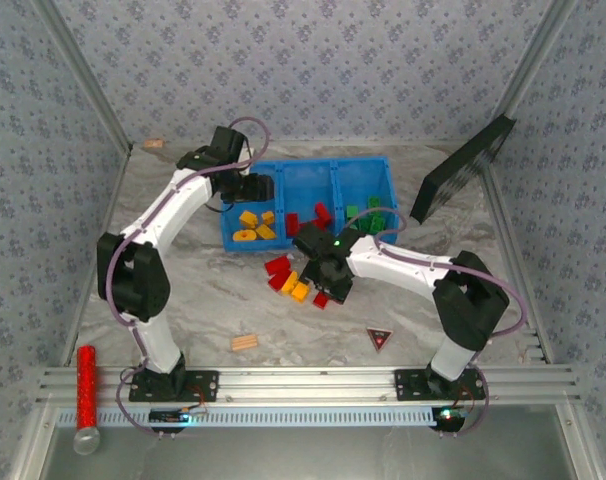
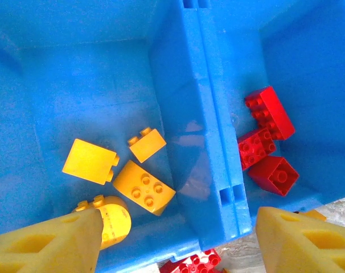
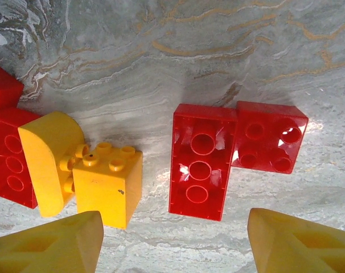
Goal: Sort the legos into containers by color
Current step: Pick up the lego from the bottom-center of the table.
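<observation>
Right wrist view, right gripper [image 3: 175,239] wide over two red legos [image 3: 201,162], left gripper [image 2: 178,239] wide above bin [image 2: 201,114]

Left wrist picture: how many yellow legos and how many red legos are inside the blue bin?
Yellow legos: 4
Red legos: 3
Total in the bin: 7

left fingers [image 2: 53,242]: spread, pointing down | right fingers [image 3: 300,242]: spread, pointing down
</observation>
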